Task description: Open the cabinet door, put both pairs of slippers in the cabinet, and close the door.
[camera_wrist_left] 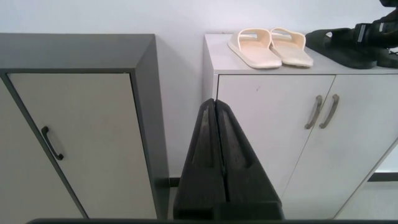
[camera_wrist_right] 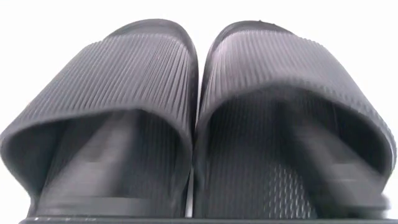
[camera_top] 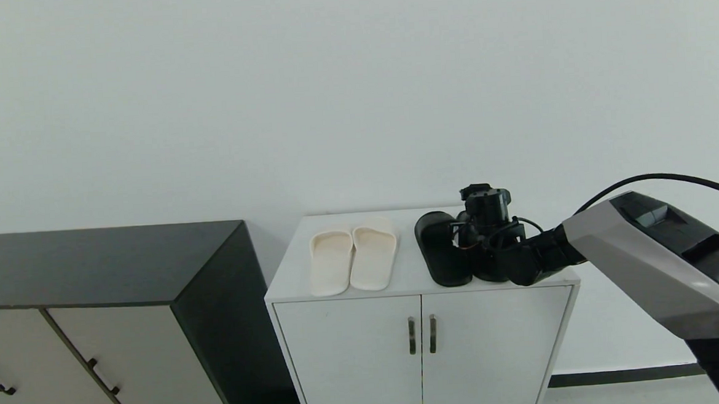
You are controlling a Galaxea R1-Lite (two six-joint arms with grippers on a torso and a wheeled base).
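Right pincer (camera_top: pixel 463 243) released, finger inside each black slipper (camera_top: pixel 439 253); left pincer (camera_wrist_left: pixel 217 155) clenched, empty; grasp step, seemingly; next: squeeze pair, lift; cabinet doors (camera_top: pixel 355 362) unopened.

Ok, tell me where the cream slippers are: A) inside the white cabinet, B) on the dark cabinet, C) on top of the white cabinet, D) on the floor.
C: the cream slippers lie side by side on top of the white cabinet, beside the black slippers, its doors shut.

Cream rubber slippers (camera_top: pixel 353 259) and black ribbed slippers (camera_top: pixel 442 250) lie paired atop the shut white cabinet (camera_top: pixel 349 362), lower centre frame.
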